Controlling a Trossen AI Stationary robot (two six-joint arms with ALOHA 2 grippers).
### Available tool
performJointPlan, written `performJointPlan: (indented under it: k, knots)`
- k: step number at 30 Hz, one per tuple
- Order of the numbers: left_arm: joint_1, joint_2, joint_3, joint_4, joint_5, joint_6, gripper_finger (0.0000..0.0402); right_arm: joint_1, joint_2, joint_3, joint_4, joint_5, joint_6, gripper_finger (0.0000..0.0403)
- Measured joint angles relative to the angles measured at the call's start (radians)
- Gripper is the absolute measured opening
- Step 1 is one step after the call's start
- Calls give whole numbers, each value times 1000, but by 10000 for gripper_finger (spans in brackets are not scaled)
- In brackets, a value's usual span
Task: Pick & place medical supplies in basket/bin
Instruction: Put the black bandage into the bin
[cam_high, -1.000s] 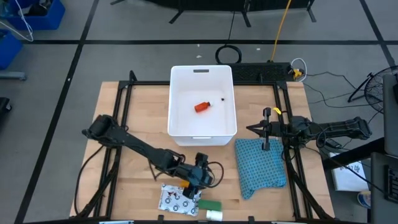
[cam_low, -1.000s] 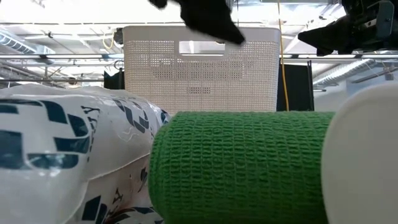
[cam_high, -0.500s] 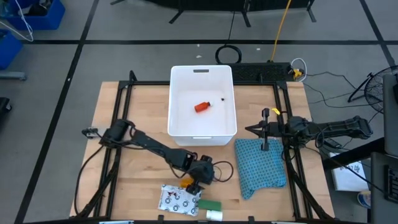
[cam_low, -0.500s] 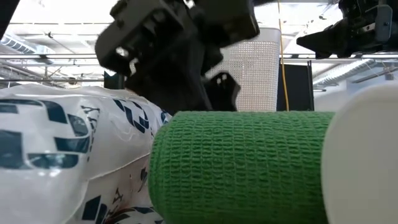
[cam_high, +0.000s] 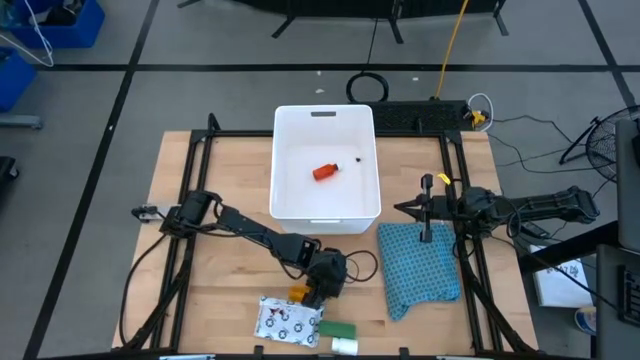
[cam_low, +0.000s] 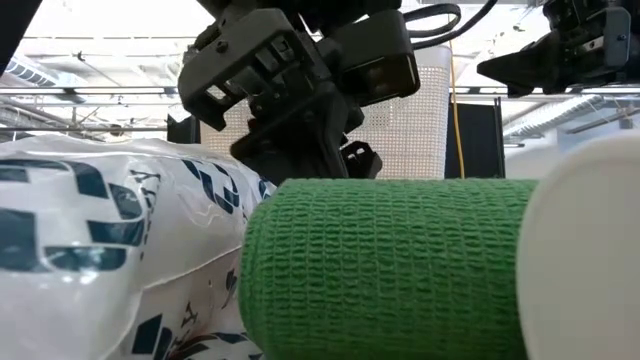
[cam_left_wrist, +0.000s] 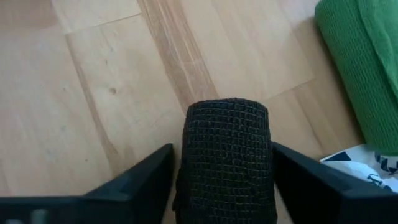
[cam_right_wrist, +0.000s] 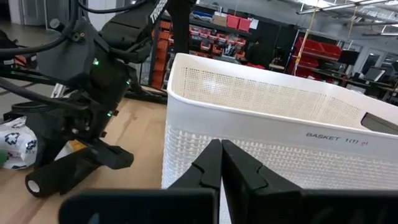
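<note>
Left gripper (cam_left_wrist: 225, 186) jaws pinch black roll (cam_left_wrist: 227, 155) above table (cam_left_wrist: 112, 93). Right gripper (cam_right_wrist: 222, 163) jaws pressed together beside white tub (cam_right_wrist: 261, 118), printed "BASKET".

basket (cam_low: 400, 110): mostly behind left arm | white bottle (cam_low: 585, 250): cut by edge (low view) | packet (cam_low: 100, 250): cropped

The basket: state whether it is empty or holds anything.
Not empty. The high view shows an orange bottle lying on the floor of the basket.
</note>
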Motion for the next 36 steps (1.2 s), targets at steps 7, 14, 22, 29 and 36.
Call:
performJointPlan:
  k: [7, 14, 22, 29, 36]
  knots:
    - [1, -55, -2, -31, -9, 67, 111, 0, 0, 0, -1, 1, -28, 0]
    - [-5, -264, -2, -144, -94, 122, 92, 0, 0, 0, 0, 73, -45, 0]
    - [-49, -648, -1, -307, -345, 189, 111, 0, -1, 0, 8, 75, -69, 0]
    - [-92, -1000, -113, -336, -666, 186, 112, 0, -1, 0, 19, -32, -72, 0]
    - [-60, -1381, -522, -69, -851, 162, 112, 0, -1, 0, 58, -34, -71, 0]
